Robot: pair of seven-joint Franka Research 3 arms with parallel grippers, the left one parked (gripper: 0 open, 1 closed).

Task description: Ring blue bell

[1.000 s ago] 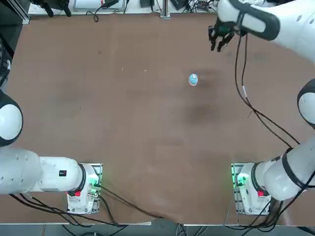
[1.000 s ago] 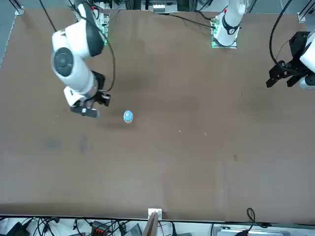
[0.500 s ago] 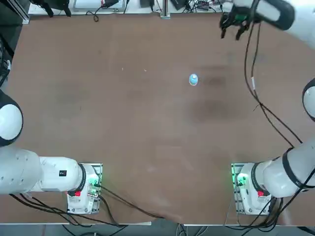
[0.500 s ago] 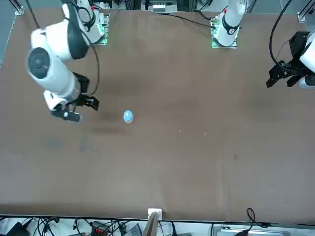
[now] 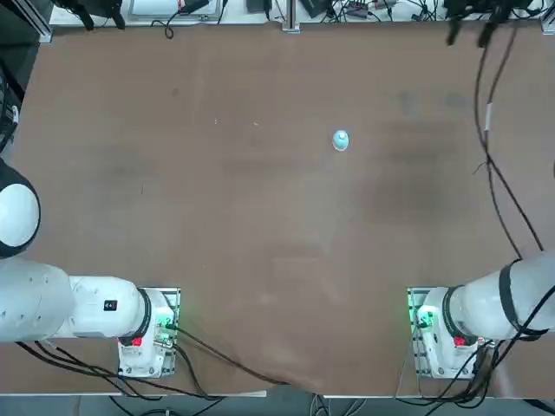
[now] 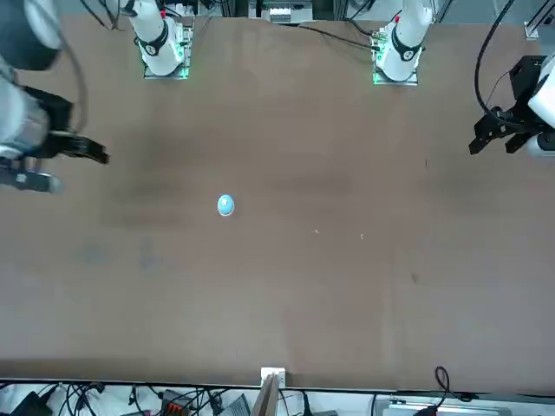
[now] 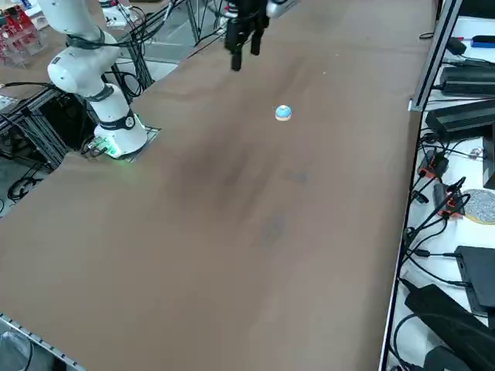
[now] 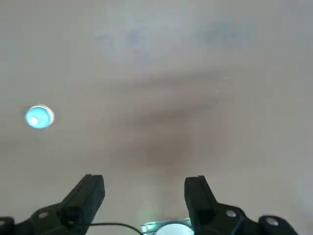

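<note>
The blue bell sits on the bare brown worktop, its pale centre button facing up. Up and off to the right of the bell, well apart from it, the right tool hangs above the worktop, its two fingers spread wide with nothing between them.

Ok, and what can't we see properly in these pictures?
- Right gripper: its upper parts are cut off by the top view's edge.
- Bell: any writing on it is too small to read, in every view.
- Right arm: cut off by the front view's edge.
</note>
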